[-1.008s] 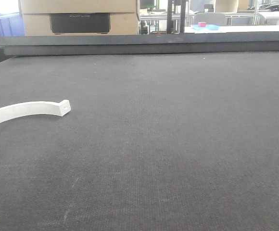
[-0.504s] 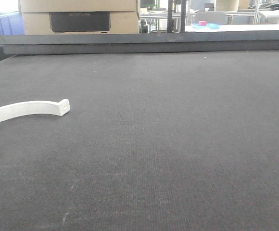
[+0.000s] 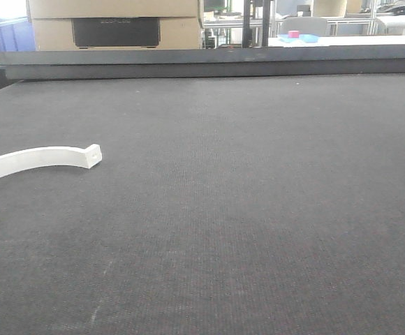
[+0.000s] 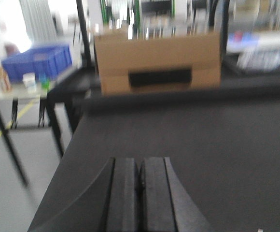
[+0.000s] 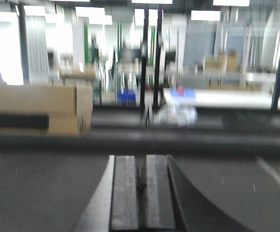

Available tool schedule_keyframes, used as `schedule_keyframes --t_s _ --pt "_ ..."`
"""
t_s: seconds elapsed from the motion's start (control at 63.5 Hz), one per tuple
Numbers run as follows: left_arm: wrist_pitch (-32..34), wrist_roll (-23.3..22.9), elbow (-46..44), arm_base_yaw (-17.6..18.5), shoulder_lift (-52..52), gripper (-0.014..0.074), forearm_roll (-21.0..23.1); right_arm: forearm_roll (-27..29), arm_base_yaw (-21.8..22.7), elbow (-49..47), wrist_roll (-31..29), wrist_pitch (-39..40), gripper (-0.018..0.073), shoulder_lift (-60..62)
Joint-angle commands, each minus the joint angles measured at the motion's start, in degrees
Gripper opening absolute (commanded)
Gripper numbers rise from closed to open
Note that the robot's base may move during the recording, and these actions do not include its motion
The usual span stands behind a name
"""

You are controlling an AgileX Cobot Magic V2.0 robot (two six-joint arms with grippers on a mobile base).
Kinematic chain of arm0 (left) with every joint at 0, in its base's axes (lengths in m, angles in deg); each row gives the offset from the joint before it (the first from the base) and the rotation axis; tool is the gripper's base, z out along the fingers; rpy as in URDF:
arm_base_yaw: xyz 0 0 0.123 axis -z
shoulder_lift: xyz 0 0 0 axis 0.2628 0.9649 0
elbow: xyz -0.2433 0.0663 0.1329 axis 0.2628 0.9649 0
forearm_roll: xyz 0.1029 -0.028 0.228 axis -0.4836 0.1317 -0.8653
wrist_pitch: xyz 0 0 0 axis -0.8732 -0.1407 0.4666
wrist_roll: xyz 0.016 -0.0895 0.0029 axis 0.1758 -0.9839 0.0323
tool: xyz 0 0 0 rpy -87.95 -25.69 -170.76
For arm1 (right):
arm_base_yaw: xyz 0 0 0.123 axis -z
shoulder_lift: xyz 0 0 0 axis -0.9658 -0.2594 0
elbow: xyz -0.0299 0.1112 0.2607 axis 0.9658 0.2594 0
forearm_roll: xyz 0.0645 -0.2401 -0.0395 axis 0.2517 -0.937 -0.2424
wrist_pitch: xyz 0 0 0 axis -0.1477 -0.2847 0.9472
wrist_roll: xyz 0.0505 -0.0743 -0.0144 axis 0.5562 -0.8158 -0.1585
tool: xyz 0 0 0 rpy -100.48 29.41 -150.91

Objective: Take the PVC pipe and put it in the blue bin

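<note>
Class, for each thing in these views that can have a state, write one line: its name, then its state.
PVC pipe, lying flat on the black table, ungrasped.
left tool, shut, empty.
right tool, shut, empty.
blue bin, upright, off the table's left side; contents cannot be told.
cardboard box, upright beyond the table's far edge.
</note>
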State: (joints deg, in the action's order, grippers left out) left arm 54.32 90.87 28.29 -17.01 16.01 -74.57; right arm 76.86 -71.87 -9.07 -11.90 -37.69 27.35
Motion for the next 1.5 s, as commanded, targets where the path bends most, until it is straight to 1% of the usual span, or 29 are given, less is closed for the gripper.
schedule_keyframes --t_s 0.0,0.047,0.126,0.22,0.268,0.331,0.394,0.504,0.63,0.677,0.771,0.866,1.023,1.086,1.149,1.212,1.26,1.37,1.385,1.48 --pt "-7.07 -0.06 -4.83 0.23 8.78 -0.0111 -2.47 -0.55 0.26 -2.94 -0.14 -5.23 -0.0168 -6.90" --pt "-10.31 -0.18 -7.91 0.23 13.35 -0.0111 -1.18 -0.55 0.26 -3.72 -0.14 -6.26 -0.0168 -10.37" --pt "-13.52 -0.18 -11.72 0.23 19.59 -0.0111 3.25 -0.55 0.26 -3.88 -0.14 -8.40 -0.0168 -14.38" --pt "-13.99 -0.18 -13.91 0.23 26.13 -0.0111 10.11 -0.43 0.26 -3.88 -0.14 -13.07 -0.0168 -19.92" --pt "-13.88 -0.18 -14.19 0.23 29.24 -0.0111 12.74 -0.43 0.26 -3.88 -0.14 -15.45 -0.0168 -22.35" --pt "-14.28 -0.18 -14.19 0.23 32.29 -0.0111 14.67 -0.32 0.26 -3.88 -0.14 -17.79 -0.0168 -25.13" --pt "-15.48 -0.18 -14.19 0.34 34.61 -0.0111 16.28 -0.08 0.26 -3.88 -0.14 -18.27 -0.0168 -27.15" --pt "-17.22 -0.18 -14.19 0.34 38.12 -0.0111 17.98 0.64 0.26 -3.88 -0.14 -17.70 -0.0168 -30.22" --pt "-17.22 -0.18 -14.19 0.34 40.76 -0.0111 19.91 1.04 0.26 -3.88 -0.14 -16.99 -0.0168 -34.47" --pt "-17.22 -0.18 -14.19 0.34 41.01 -0.0111 20.57 1.04 0.26 -4.41 -0.14 -18.02 -0.0167 -36.15" --pt "-17.22 -0.18 -14.19 0.34 40.99 -0.0111 20.91 2.91 0.16 -8.21 0.10 -24.09 -0.0151 -40.53" --pt "-17.22 -0.18 -14.19 0.34 40.99 -0.0111 20.91 3.18 -0.82 -14.39 3.09 -31.41 -0.0151 -45.16" --pt "-17.64 -0.18 -14.19 0.34 40.99 -0.0111 20.83 2.07 -3.77 -23.73 8.10 -38.54 -0.0151 -53.32" --pt "-18.06 -0.18 -14.19 0.34 40.99 -0.0111 20.83 0.64 -4.91 -25.26 10.39 -41.00 -0.0151 -56.15" --pt "-18.85 -0.18 -14.19 0.34 40.99 -0.0111 20.83 0.64 -5.33 -26.05 11.44 -42.67 -0.0144 -58.70" --pt "-19.44 -0.18 -14.19 0.34 40.99 -0.0111 20.83 0.64 -5.44 -26.05 12.17 -43.02 -0.0091 -60.46" --pt "-19.92 -0.18 -14.19 0.34 40.99 -0.0111 20.83 0.64 -5.44 -26.05 12.97 -43.46 -0.0034 -61.85" --pt "-20.67 -0.18 -14.19 0.34 40.99 -0.0111 20.83 0.64 -5.44 -26.05 14.04 -45.00 0.0154 -64.32" --pt "-20.78 -0.18 -14.19 0.34 40.99 -0.0111 20.83 0.64 -5.44 -26.05 14.04 -45.26 0.0193 -64.59" --pt "-20.89 -0.18 -14.19 0.34 40.99 -0.0111 20.83 0.10 -5.44 -26.05 14.04 -45.93 0.0321 -66.25"
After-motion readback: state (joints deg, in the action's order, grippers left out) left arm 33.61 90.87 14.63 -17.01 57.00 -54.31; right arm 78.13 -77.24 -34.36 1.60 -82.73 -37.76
